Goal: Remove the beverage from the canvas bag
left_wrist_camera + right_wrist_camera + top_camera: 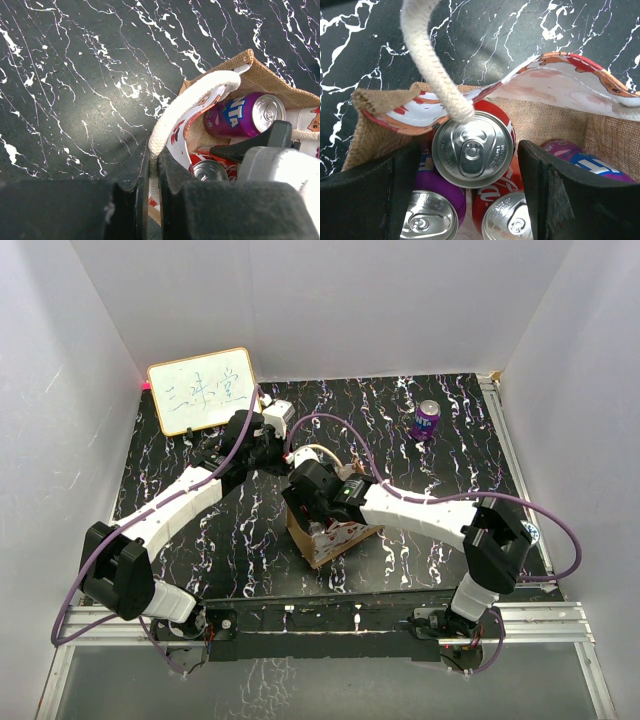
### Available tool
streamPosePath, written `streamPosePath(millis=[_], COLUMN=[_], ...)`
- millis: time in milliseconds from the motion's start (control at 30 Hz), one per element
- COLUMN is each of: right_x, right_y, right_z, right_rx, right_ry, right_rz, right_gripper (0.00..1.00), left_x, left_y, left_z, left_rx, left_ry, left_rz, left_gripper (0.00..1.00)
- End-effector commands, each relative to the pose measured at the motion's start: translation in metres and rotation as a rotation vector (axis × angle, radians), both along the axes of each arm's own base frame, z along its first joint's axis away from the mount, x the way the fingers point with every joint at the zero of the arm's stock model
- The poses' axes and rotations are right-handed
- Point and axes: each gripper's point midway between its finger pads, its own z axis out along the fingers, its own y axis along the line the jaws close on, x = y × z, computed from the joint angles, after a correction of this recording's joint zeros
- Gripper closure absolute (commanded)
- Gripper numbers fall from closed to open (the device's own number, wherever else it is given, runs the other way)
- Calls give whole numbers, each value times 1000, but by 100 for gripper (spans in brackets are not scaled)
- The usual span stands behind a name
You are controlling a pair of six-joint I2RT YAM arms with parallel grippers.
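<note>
The canvas bag [338, 538] stands at the table's middle, tan with a pale patterned side [555, 82]. My left gripper [290, 453] is shut on one white rope handle [190, 97] and holds it up beside the bag; its jaws [154, 172] pinch the rope. My right gripper [322, 520] reaches down into the bag. In the right wrist view its open fingers [470, 150] are on either side of an upright red cola can [472, 125], whose top sits higher than the other cans. An end of the held handle [427, 60] hangs over that can's lid.
Inside the bag are an upright purple can [427, 220], a second red can [507, 222] and a purple can on its side [245, 115]. Another purple can [427, 420] stands on the table at the back right. A whiteboard [200, 390] leans at the back left.
</note>
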Motion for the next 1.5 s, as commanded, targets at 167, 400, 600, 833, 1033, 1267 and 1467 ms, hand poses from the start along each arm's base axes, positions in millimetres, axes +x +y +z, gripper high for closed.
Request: streamPosePath(millis=[167,400,600,833,1033,1267,1467], right_x=[9,10,11,12,12,11,9], right_y=[3,4,6,9,9,12,10], right_z=[-14,-19,-11,4,25,54,69], right_rx=[-51,-52,-34,1,51,141,177], right_ry=[-17,-21,-35,-54,-82,-128,-144], right_rz=[-48,-55,-49,-45,-41,-34,-35], right_gripper=[20,20,25,33,51,62,68], left_x=[-2,-2,-1,-1,-1,-1,-1], left_y=[0,-1,-1,-1,-1,-2,-2], left_z=[13,13,10,9,10,9,9], left_rx=[-3,-3,1,-1,-2,-1,-2], left_ry=[-23,-21,-13,-11,-12,-6,-6], left_rz=[-8,-9,-8,-10,-9,-11,-12], left_gripper=[100,100,100,100,100,100,100])
